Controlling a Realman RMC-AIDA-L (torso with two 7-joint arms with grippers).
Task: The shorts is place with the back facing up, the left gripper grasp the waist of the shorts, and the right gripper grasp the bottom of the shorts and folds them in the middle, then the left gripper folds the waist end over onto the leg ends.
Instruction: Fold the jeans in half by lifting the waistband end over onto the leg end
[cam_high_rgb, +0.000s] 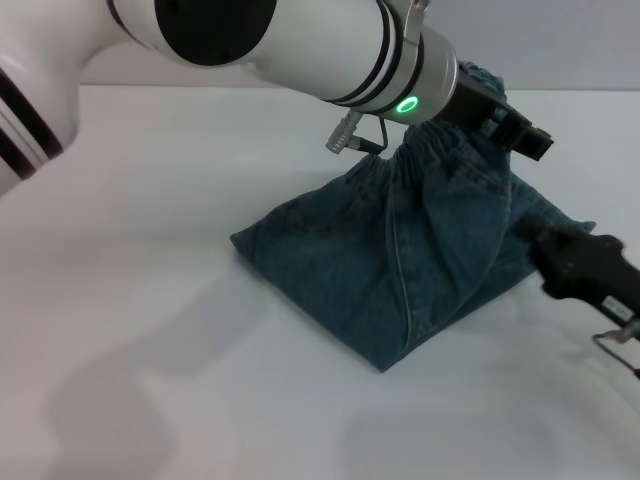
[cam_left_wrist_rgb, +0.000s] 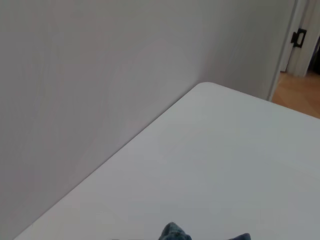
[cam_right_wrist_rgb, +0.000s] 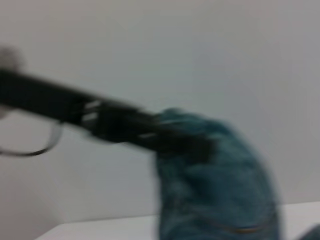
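Presently the shorts (cam_high_rgb: 400, 270) sit on the white tabletop (cam_high_rgb: 150, 300) toward the robot's right, already doubled lengthwise, with the near portion lying flat and the far portion raised into a tent shape. The left gripper (cam_high_rgb: 490, 110), on its silver-white arm with the green light lit, is above the far end of the garment, and its fingers are closed on the gathered waist (cam_high_rgb: 440, 150), holding it lifted off the surface. Denim hangs down from that grip in steep folds to the flat part below. The right gripper (cam_high_rgb: 560, 255) is low at the right edge of the shorts, touching or just beside the cloth; whether its fingers are open or closed cannot be told. In the right wrist view a bunch of denim (cam_right_wrist_rgb: 215, 180) stands behind a dark, blurred bar.
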